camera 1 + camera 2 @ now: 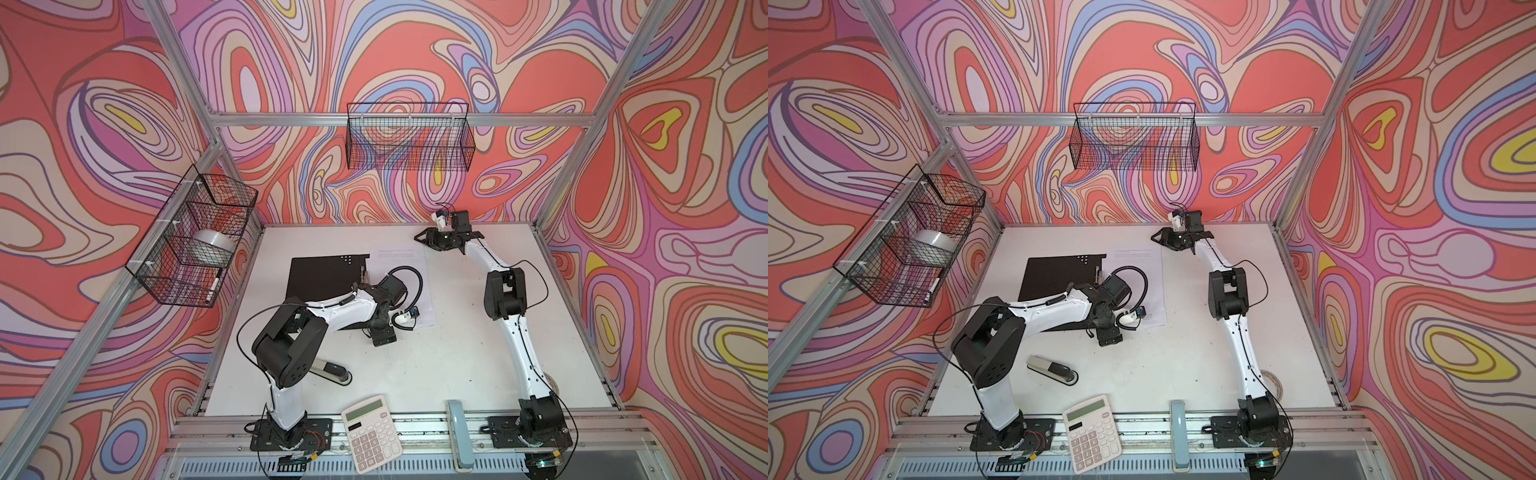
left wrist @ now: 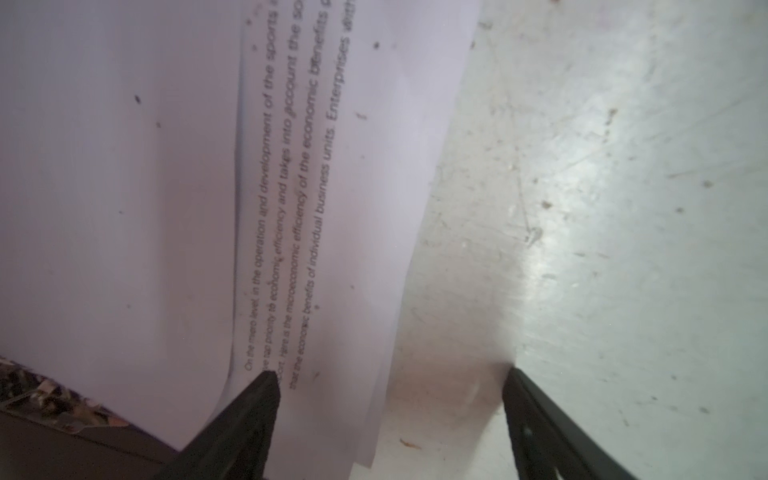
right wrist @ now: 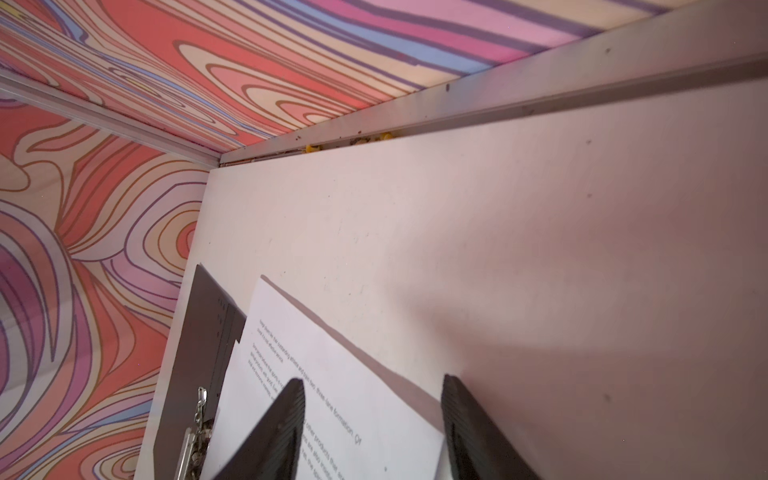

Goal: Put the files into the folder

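— Lying where, the files point(image 1: 400, 266)?
— Flat on the desk point(image 1: 457, 357), just right of the open folder point(image 1: 324, 276), black inside up, overlapping its right edge.
— Left end effector point(image 2: 390, 374)?
— Jaws wide across the sheets' near edge: one finger over paper, one over bare desk. Nothing held.
— Right end effector point(image 3: 373, 379)?
— Half-spread at the sheets' far corner, gripping nothing.

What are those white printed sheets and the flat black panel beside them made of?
White printed sheets: thin matte paper, judging by wavy edges and printed text. Flat black panel: the folder's inside, probably matte plastic or card; its shiny clip looks like metal.
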Controlling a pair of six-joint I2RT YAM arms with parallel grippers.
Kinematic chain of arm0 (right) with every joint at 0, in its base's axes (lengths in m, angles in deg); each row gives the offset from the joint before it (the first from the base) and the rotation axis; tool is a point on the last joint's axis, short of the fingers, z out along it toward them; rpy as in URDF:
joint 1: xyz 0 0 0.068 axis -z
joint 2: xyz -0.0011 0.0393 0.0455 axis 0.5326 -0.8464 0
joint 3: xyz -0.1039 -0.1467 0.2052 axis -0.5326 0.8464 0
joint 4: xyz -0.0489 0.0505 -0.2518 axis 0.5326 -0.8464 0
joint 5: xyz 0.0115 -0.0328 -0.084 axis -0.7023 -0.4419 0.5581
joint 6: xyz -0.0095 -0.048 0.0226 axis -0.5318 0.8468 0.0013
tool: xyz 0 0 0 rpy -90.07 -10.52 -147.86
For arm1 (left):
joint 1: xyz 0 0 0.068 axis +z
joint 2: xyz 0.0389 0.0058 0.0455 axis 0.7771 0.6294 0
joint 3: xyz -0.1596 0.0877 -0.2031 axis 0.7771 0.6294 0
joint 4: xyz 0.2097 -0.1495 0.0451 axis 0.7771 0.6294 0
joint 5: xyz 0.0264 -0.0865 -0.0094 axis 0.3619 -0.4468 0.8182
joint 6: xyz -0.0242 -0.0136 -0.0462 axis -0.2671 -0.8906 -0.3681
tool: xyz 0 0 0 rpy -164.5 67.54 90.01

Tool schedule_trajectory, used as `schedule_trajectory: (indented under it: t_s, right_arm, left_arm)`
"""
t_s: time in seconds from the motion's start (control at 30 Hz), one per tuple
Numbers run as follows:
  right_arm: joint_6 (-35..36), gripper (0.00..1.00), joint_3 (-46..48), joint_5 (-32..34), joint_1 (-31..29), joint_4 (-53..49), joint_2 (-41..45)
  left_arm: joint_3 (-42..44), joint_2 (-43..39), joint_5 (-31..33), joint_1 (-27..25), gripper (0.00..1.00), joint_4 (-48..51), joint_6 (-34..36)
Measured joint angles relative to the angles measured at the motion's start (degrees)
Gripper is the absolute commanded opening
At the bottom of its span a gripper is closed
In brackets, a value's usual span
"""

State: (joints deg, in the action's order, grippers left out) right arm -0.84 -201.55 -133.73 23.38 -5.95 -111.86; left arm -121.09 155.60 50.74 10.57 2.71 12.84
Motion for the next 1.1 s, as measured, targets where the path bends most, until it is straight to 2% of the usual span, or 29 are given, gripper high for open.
schedule_trajectory:
  t_s: [0.53, 1.1]
  right_arm:
    - [2.10, 0.50, 1.38, -5.35, 0.00, -1.79, 0.28]
    - [6.69, 0.48, 7.52, -4.96, -0.02, -5.29, 4.76]
  left_arm:
    - [-0.83, 0.76, 1.11, -0.02, 0.84, -1.60, -0.46]
    - [-1.55, 1.60, 3.28, 0.04, 0.84, -4.59, -3.54]
